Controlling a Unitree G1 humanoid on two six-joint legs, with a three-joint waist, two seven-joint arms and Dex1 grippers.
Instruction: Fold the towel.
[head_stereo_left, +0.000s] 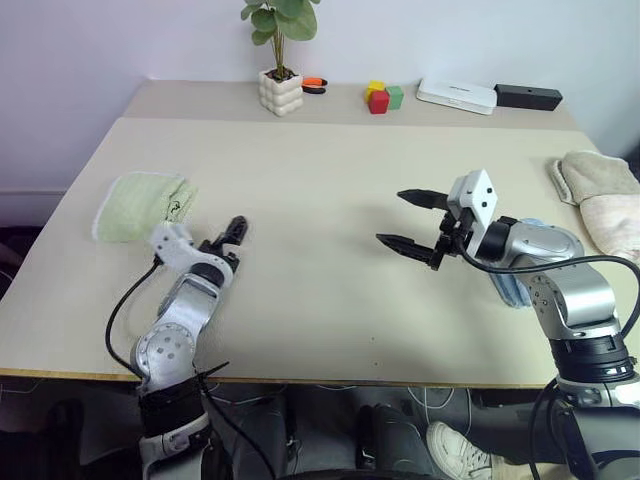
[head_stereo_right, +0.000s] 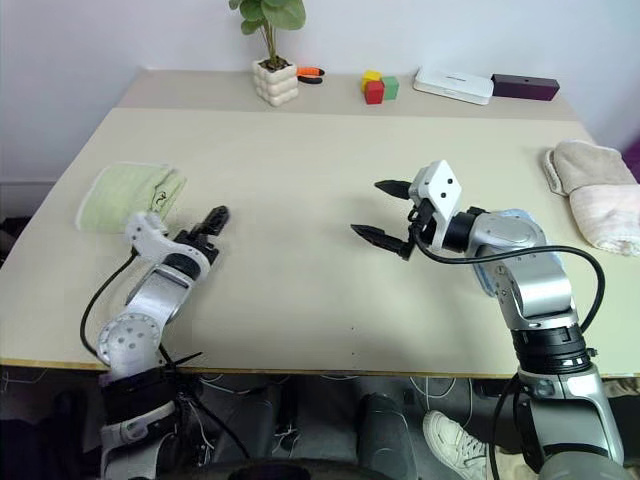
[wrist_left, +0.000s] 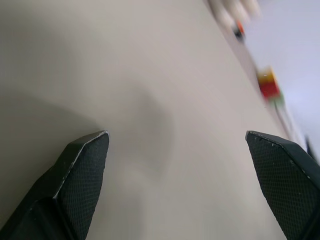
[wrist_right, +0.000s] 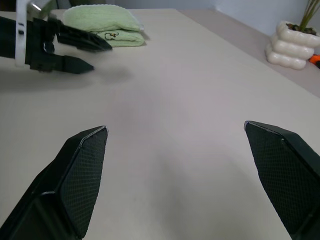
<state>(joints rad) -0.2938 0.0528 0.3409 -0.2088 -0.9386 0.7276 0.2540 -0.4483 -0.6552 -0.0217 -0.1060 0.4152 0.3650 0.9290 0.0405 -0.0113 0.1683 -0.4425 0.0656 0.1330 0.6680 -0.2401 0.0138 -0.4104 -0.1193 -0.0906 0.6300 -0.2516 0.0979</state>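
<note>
Lying folded near the table's (head_stereo_left: 330, 330) left edge, the green towel (head_stereo_left: 143, 204) rests free of both grippers. Just to its right, the left gripper (wrist_right: 82, 54) hovers low over the tabletop with its fingers spread apart, holding nothing. Well to the right, the right gripper (head_stereo_left: 412, 221) hangs above the table, its jaws wide and empty, pointing toward the left one.

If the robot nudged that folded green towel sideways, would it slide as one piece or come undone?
The green towel looks like soft terry folded into a flat pad, so it would probably slide as one piece rather than come undone. It seems light, and the smooth table likely offers little grip.
</note>
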